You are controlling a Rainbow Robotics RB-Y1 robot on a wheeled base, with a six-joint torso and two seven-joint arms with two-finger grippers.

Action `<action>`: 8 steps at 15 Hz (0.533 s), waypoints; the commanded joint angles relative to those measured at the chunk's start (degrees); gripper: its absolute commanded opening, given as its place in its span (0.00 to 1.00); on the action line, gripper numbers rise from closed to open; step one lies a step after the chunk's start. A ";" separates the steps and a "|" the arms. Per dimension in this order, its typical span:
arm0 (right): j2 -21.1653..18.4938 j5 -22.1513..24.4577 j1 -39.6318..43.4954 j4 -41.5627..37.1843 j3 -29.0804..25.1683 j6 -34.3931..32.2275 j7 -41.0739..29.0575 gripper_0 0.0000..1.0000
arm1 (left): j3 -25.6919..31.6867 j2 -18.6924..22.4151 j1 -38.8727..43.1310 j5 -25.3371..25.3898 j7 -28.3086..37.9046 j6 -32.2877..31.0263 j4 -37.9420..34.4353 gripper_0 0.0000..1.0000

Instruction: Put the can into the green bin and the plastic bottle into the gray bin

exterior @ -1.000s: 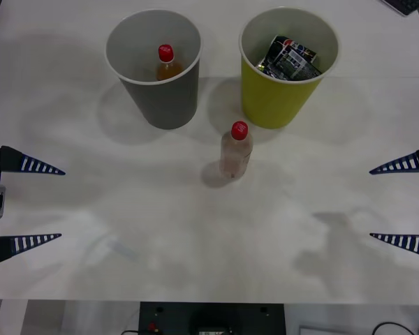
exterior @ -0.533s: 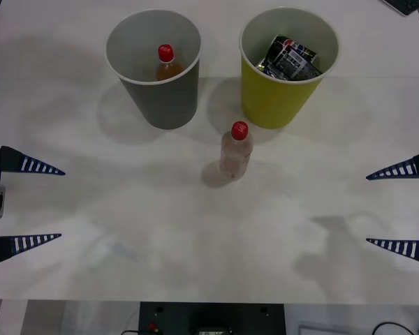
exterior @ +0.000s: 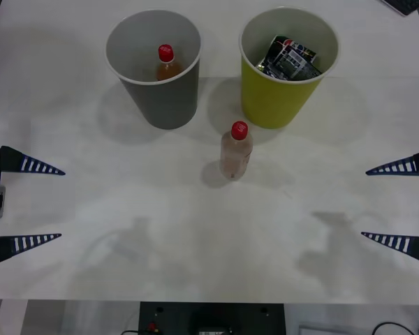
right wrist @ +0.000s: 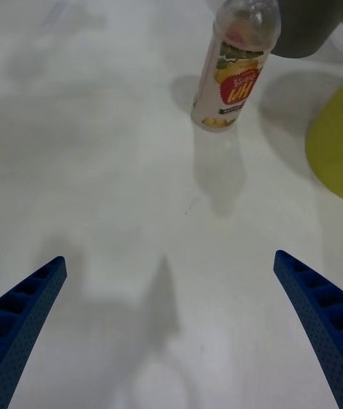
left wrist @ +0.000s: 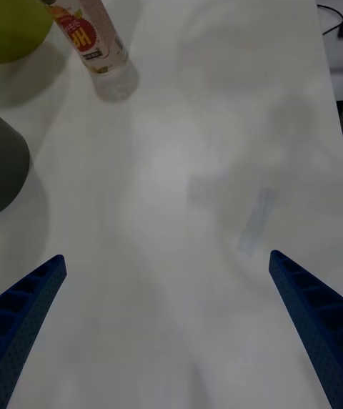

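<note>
The crushed dark can [exterior: 290, 57] lies inside the green bin [exterior: 272, 105] at the back right. To its left stands the gray bin [exterior: 164, 101], which holds a red-capped bottle of orange liquid [exterior: 167, 64]. The clear plastic bottle [exterior: 235, 151] stands upright on the table in front of the gap between the bins. My left gripper [exterior: 61, 204] is open at the left edge, and my right gripper [exterior: 365, 203] is open at the right edge; both are far from the bottle and hold nothing. The right wrist view shows the bottle [right wrist: 236, 58] ahead of the open right gripper [right wrist: 169, 260].
The white table [exterior: 195, 237] is bare in front of the bottle. In the left wrist view, the plastic bottle [left wrist: 89, 30] stands beside the green bin [left wrist: 18, 8], with the gray bin [left wrist: 11, 166] at the edge and the left gripper [left wrist: 167, 257] open.
My right gripper has edged slightly inward over the table. The left gripper, the bottle and the bins have not moved.
</note>
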 commanded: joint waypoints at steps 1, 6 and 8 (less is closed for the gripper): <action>2.96 -0.01 -1.66 2.12 1.50 0.07 1.04 1.00 | 0.00 0.00 0.00 0.00 0.00 0.00 0.00 0.98; 6.73 -0.01 -4.74 5.98 4.31 -0.02 3.76 1.00 | 0.00 0.00 0.00 0.00 0.00 0.00 0.00 0.98; 8.67 -0.01 -6.41 8.18 5.89 -0.02 5.52 1.00 | 0.00 0.00 0.00 0.00 0.00 0.00 0.00 0.98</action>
